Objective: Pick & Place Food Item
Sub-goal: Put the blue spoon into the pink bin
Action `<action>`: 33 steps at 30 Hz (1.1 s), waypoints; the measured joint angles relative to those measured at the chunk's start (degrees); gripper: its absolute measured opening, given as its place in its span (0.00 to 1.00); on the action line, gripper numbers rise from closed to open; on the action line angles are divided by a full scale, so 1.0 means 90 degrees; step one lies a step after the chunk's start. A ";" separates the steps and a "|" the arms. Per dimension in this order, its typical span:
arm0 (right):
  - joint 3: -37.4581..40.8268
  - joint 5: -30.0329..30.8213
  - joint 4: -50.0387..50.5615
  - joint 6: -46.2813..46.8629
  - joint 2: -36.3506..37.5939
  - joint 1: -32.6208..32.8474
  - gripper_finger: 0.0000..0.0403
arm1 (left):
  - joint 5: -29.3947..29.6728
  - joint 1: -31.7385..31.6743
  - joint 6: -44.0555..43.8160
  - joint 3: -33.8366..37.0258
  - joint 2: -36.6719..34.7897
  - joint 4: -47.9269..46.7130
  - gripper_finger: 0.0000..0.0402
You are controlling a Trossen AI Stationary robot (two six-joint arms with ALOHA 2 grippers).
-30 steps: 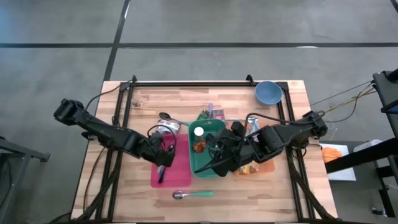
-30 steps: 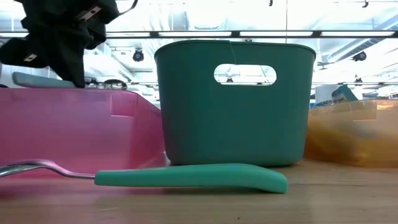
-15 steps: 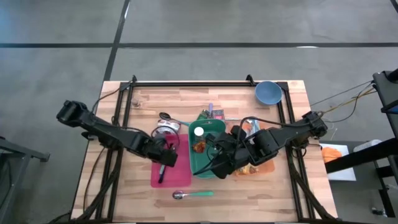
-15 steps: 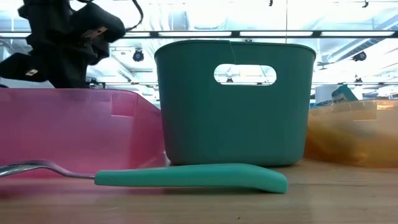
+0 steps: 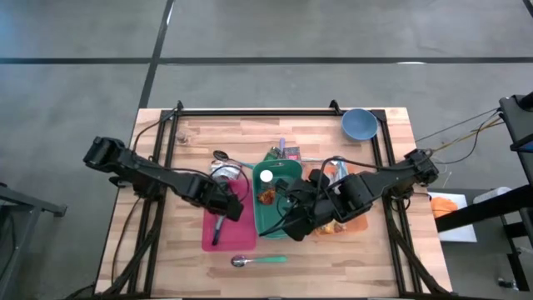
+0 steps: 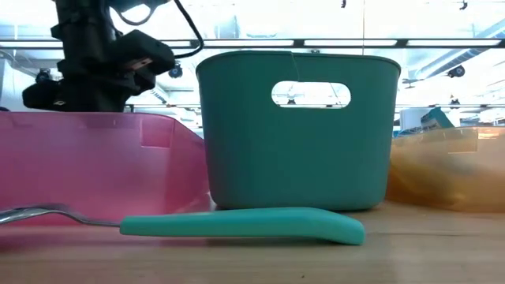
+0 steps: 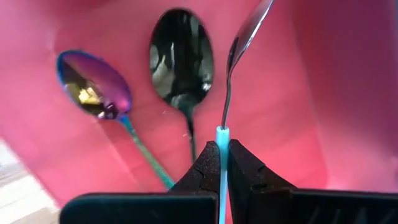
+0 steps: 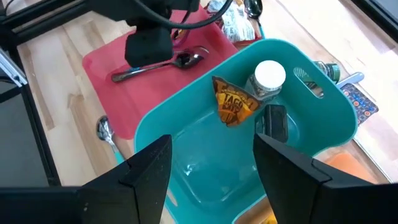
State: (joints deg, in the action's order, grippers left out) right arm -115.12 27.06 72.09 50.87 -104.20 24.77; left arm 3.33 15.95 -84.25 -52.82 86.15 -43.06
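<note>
1. Your right end effector (image 8: 208, 171) hovers over the teal bin (image 5: 279, 204), fingers parted and empty; the snack packet (image 8: 231, 102) lies inside it.
2. Your left end effector (image 7: 222, 163), beside the bin, pinches a spoon (image 7: 239, 56); a loose grip could drop it.

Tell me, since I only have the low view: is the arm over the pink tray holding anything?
Observer: Yes. The left tool is shut on a spoon, bowl end pointing into the tray.
Operator: Anything lying in that tray?
Observer: Two more spoons, an iridescent one and a dark one.
Operator: And the right tool?
Observer: The right tool is open above the bin, which holds a packet and a bottle.
</note>
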 joint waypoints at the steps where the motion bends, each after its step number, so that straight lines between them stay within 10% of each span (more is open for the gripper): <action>1: 0.0009 -0.0006 0.0005 0.0005 0.0000 0.0000 0.55 | 0.0008 -0.0023 -0.0018 0.0000 0.0002 0.0054 0.00; 33: 0.0049 -0.0026 -0.0044 0.0068 0.0007 0.0012 0.55 | 0.0109 -0.0122 -0.0134 -0.0034 0.1083 0.0948 0.06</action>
State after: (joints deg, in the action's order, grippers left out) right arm -114.68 26.83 71.70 51.48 -104.14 24.88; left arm 4.31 14.85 -85.45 -53.12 95.90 -34.53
